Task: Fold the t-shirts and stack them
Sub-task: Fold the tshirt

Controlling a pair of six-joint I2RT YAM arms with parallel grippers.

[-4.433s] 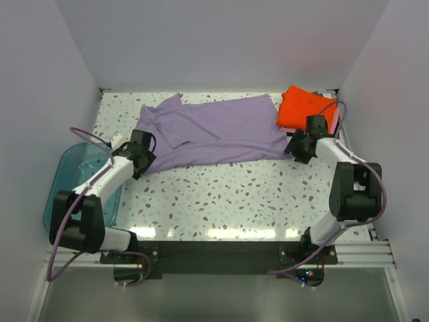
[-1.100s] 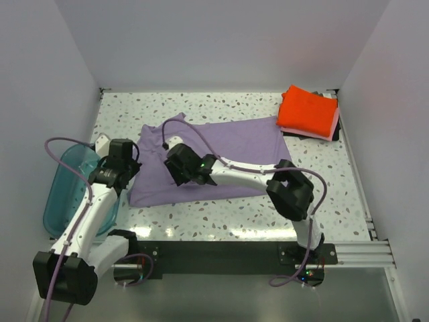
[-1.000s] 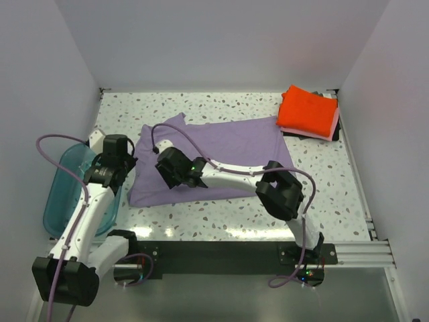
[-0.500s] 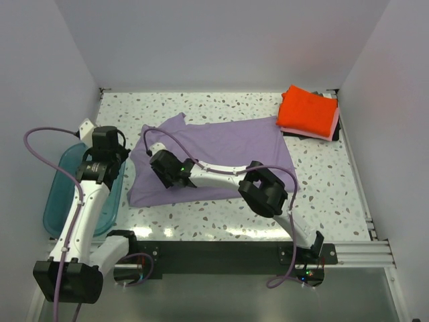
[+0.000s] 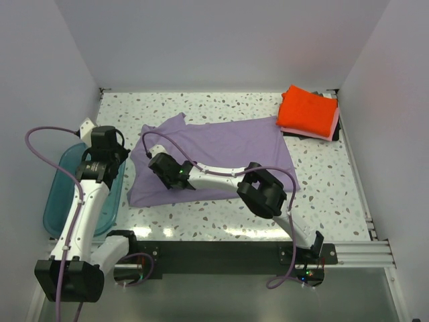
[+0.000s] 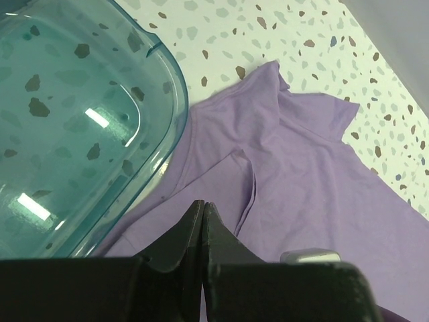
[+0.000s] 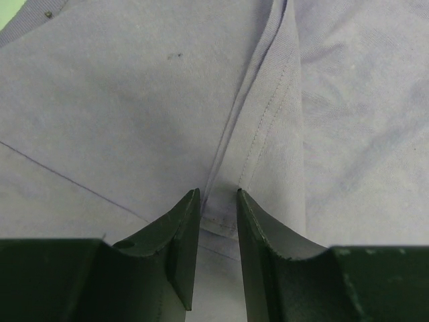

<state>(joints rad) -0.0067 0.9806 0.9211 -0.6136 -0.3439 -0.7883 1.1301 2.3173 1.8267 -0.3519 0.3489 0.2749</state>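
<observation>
**Top external view.** Inventory: two arms, four t-shirts, one tub. The lavender t-shirt [image 5: 228,144] lies spread across the centre of the tabletop [image 5: 322,194]. The other three form one folded stack in the upper right corner. The orange-red t-shirt [image 5: 305,111] is on top, and a pink t-shirt [image 5: 334,124] and a dark t-shirt [image 5: 339,129] show only as edges beneath it. The teal tub [image 5: 55,194] sits at the left edge, near the lavender cloth. The right arm [image 5: 221,176] reaches leftward across the lavender t-shirt, with the right jaws down on the shirt's left part. The left arm [image 5: 84,208] stands raised over the tub.

Changes: 4.4 s ago the lavender t-shirt lay stretched along the far half with one arm at each end. It now lies nearer the centre, and the right arm has left the stack side. Since 0.5 s ago the right wrist and the left arm are all but unchanged.

Surroundings: the tabletop is white speckled terrazzo. There are plain pale walls [image 5: 214,47] on three sides and a black base plate [image 5: 214,258] at the bottom.

**Left wrist view.** The left jaws are pressed together and empty. They hang above the line where the tub [image 6: 80,121] meets the lavender t-shirt [image 6: 315,174].

**Right wrist view.** The right jaws stand narrowly apart with their tips at the lavender cloth [image 7: 134,100]. A stitched hem [image 7: 265,127] runs into the gap (whether the pads pinch it cannot be told).
</observation>
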